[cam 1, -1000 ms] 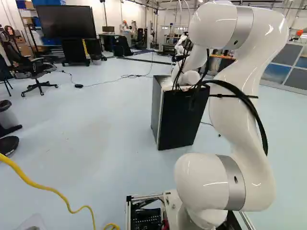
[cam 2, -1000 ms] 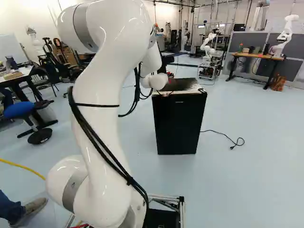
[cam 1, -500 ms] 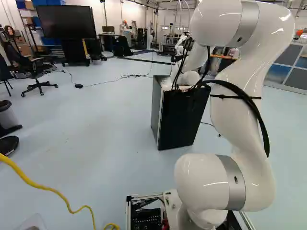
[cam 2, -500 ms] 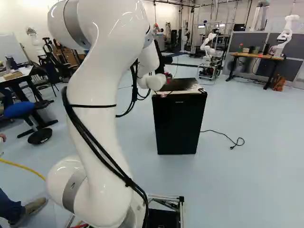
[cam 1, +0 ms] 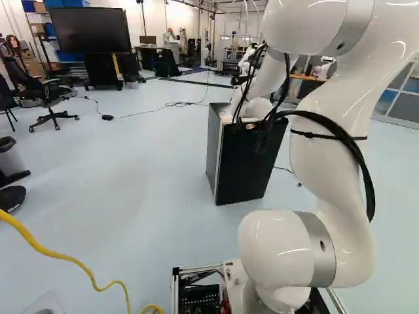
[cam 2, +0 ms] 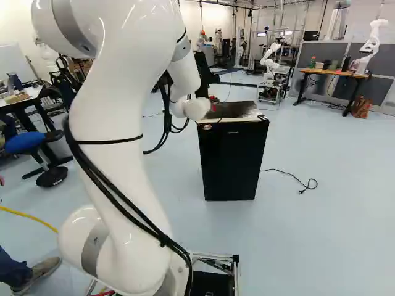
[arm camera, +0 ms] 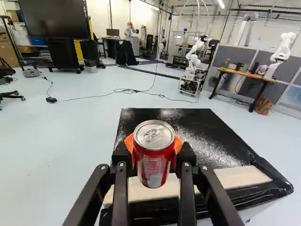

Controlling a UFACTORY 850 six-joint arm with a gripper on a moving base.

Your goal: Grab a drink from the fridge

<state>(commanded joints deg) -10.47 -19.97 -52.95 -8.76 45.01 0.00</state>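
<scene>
Can (arm camera: pixel 154 155) gripped: gripper (arm camera: pixel 154 143) jaws clamped on it, orange pads (arm camera: pixel 128 142) pressed to both sides. Can is red with a silver lid; lid with pull tab faces the wrist camera. Fridge top (arm camera: pixel 195 136) is at 12 o'clock from the gripper, beyond and below the can; gap between the two, can't tell. Top is black, blotched with glare, pale strip (arm camera: pixel 244 176) along its near edge.

Fridge (cam 2: pixel 231 160) is black, upright on the floor (cam 1: pixel 131 163); just off centre toward 3 o'clock in both base views. Arm (cam 2: pixel 117 142) at 9 o'clock in the right base view, 3 o'clock in the left; reaches forward to the fridge top, black cables (cam 2: pixel 111 185) strapped along it. Its wrist mostly hides the gripper in the base views.

Rest: screen (cam 1: pixel 80 29) between 10 and 11 o'clock, office chair (cam 1: pixel 46 88) at 10, yellow cable (cam 1: pixel 72 258) at 8, all left base view. Right base view: blue stool (cam 2: pixel 24 143) at 9, bench (cam 2: pixel 333 73) at 2 with another robot (cam 2: pixel 371 43) on it, loose cord (cam 2: pixel 295 177) between 3 and 4, beside the fridge on the floor.
</scene>
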